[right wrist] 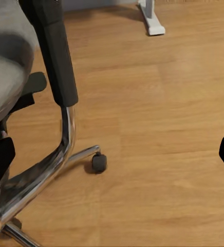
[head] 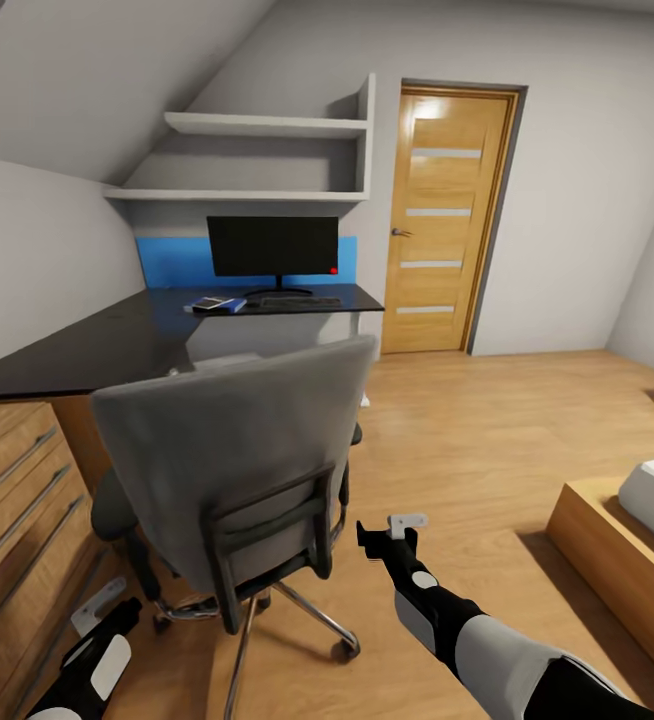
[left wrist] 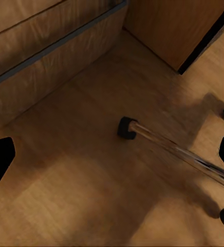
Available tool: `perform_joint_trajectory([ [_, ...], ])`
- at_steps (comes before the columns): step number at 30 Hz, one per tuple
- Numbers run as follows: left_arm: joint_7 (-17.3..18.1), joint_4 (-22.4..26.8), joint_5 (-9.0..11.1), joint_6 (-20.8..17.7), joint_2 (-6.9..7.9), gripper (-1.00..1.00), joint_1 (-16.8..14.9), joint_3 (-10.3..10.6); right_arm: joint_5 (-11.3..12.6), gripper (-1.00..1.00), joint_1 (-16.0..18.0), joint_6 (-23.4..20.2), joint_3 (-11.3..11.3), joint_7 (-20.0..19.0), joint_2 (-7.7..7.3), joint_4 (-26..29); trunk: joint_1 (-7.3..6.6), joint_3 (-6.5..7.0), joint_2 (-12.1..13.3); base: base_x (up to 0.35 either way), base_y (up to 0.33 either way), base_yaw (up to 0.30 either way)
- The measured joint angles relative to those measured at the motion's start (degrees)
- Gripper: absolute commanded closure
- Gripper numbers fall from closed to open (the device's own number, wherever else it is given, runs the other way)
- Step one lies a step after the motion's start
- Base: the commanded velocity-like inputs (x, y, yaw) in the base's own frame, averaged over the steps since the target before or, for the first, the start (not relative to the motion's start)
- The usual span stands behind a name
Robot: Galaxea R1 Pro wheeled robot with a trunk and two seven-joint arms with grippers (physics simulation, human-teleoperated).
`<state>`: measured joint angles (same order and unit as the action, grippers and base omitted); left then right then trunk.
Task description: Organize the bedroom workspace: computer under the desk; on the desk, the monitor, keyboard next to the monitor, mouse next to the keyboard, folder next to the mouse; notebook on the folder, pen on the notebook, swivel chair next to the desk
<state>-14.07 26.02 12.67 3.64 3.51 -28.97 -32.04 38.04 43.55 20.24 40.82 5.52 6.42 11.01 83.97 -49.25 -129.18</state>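
The grey swivel chair (head: 232,450) stands with its back to me, close to the black L-shaped desk (head: 117,335). On the desk's far end are the monitor (head: 272,247), the keyboard (head: 300,301) in front of it, and the blue folder (head: 229,306) with the dark notebook (head: 209,302) on it. Mouse and pen are too small to tell; the computer is hidden. My left gripper (head: 97,605) (left wrist: 112,159) hangs open low beside a chair caster (left wrist: 126,127). My right gripper (head: 392,530) (right wrist: 112,157) is open, right of the chair's chrome base (right wrist: 50,170).
A light-wood drawer counter (head: 7,500) lines the left side under the desk's near end. A bed on a wooden frame (head: 617,540) sits at the right. A wooden door (head: 447,220) stands to the right of the desk, wall shelves (head: 267,125) above it. The desk's white foot (right wrist: 150,20) rests on the floor.
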Motion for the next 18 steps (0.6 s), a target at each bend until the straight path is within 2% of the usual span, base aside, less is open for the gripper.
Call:
perform_joint_trajectory([
  [7, 0.0, 0.0, -0.1, 0.0, -0.08, -1.0, 0.0, 0.2, -0.1, -1.0, 0.0, 0.0, 0.2, 0.0, 0.08, 0.0, 0.0, 0.0, 0.0, 0.308, -0.015, 0.0],
  [18, -0.1, 0.1, -0.4, 0.0, -0.13, -1.0, 0.0, 0.2, -0.2, -1.0, 0.0, 0.0, 0.3, 0.0, 0.09, 0.0, -0.01, 0.0, 0.0, 0.319, -0.091, 0.0],
])
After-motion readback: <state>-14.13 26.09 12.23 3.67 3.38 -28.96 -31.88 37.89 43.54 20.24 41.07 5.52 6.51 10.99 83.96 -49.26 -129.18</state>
